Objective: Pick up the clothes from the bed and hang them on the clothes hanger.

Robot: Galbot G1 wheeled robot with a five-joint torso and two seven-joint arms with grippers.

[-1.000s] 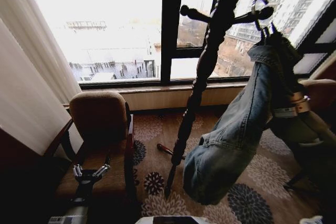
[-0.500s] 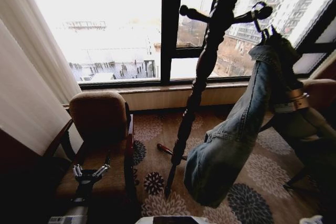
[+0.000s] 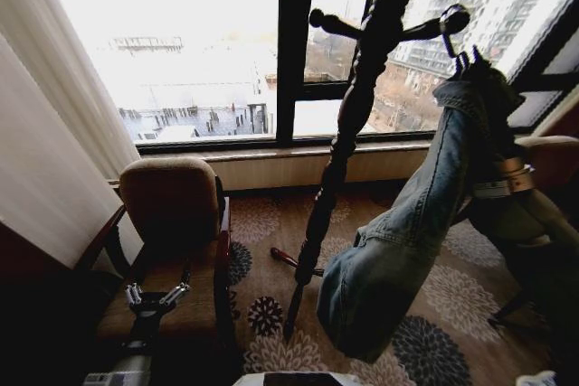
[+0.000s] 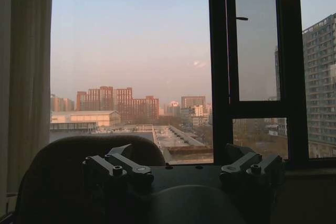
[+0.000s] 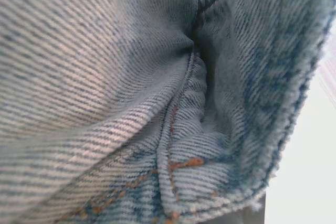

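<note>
Beside the tall dark coat stand (image 3: 348, 133) by the window, the job looks nearly finished. The denim jacket (image 3: 407, 232) is off the bed and up in the air. It hangs on a thin black hanger (image 3: 470, 62), and the hanger's silver hook (image 3: 448, 24) sits right at the end of one of the stand's side pegs (image 3: 425, 29). I cannot tell if the hook is fully over the peg or just touching it. What is left, I think, is to make sure the hook sits firmly on the peg and then let go.

To the right of the stand, the right arm (image 3: 511, 178) reaches up behind the jacket. The cloth hides its hand, so I cannot tell if it holds the hanger or the jacket. The camera on that arm is pressed close against a blue denim seam.

Down low to the left of the stand, the left gripper (image 3: 156, 297) rests in front of a brown armchair (image 3: 172, 196). Its fingers (image 4: 128, 165) are spread wide apart with nothing between them. That arm is just waiting.
</note>
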